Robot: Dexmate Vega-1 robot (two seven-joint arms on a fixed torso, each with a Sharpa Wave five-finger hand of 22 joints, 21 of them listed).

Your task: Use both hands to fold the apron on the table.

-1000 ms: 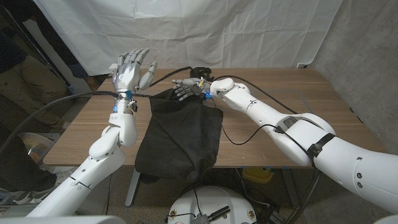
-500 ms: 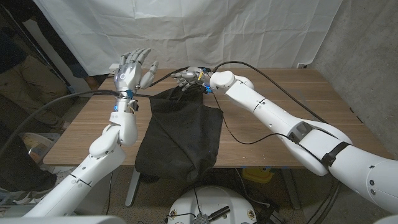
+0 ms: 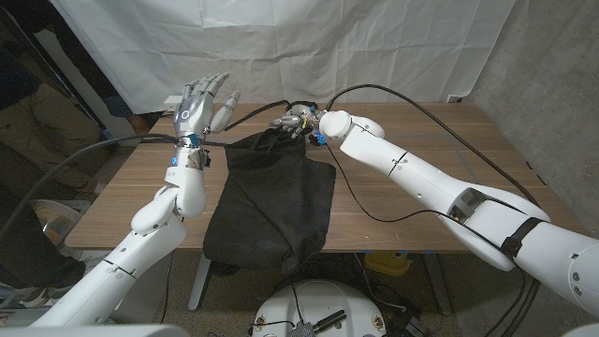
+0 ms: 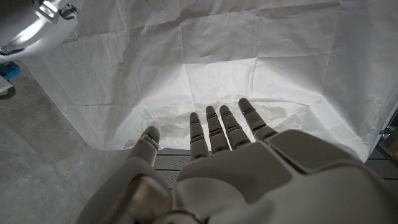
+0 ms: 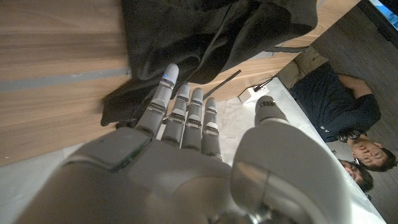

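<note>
The black apron drapes limp and light over the table edge at six o'clock, sure to sag. Grab its far corners: left hand is up, spread and empty; right hand hovers with straight fingers, holding nothing.

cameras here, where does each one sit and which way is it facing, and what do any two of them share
Head view: on the robot's head, looking down over the wooden table and black apron; both arms, raised left hand, right hand at the apron's far edge.
Left wrist view: behind the left hand, facing the white backdrop sheet.
Right wrist view: behind the right hand, facing apron and table; people beyond.
Shared: head and right wrist views both show apron, table and right hand.
</note>
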